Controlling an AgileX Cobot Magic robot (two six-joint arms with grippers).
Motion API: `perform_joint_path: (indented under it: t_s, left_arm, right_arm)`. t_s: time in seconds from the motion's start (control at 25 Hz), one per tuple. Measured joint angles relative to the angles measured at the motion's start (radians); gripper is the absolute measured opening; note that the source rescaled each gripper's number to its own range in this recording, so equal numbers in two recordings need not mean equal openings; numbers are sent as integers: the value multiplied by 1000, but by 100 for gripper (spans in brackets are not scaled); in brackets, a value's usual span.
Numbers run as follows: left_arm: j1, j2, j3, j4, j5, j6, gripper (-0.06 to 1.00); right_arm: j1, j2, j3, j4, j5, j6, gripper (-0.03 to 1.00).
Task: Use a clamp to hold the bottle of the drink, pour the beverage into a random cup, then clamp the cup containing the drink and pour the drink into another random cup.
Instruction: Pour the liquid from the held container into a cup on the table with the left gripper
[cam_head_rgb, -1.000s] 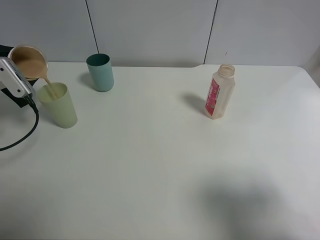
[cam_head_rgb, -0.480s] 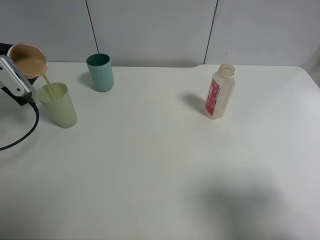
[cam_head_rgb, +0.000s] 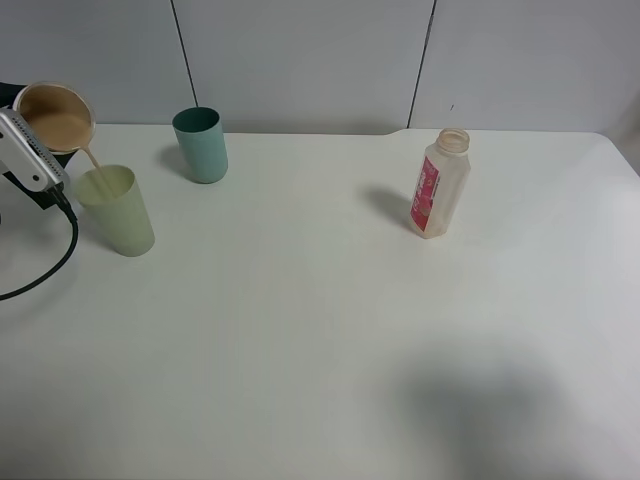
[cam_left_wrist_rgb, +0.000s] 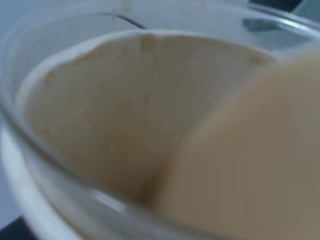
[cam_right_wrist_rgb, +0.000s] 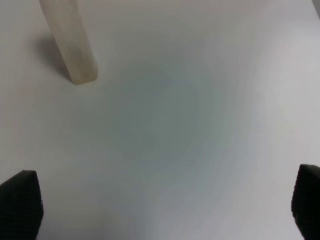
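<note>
The left end effector (cam_head_rgb: 36, 152), clamped on the tilted clear cup (cam_head_rgb: 57, 115), pours peach-tan beverage (cam_head_rgb: 60, 128) into the pale yellow-green tumbler (cam_head_rgb: 118, 212); the right end effector (cam_right_wrist_rgb: 162, 210) hangs with fingers apart.

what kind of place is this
Probably a robot lab bench: a plain white table, grey wall panels behind it, and a bottle and teal tumbler set out as props.

surface: white table (cam_head_rgb: 320, 340) | backdrop: pale grey wall panels (cam_head_rgb: 300, 55), dark seams (cam_head_rgb: 423, 62) | light: soft, even
</note>
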Motion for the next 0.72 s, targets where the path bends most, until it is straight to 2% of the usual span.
perform_joint_path:
  t_s: [0.36, 0.72]
  left_arm:
    - [0, 0, 0, 0, -9, 3, 1]
    - [0, 0, 0, 18, -9, 68, 1]
  right_arm:
    - [0, 0, 0, 0, 0, 0, 100]
    - [0, 0, 0, 0, 0, 0, 100]
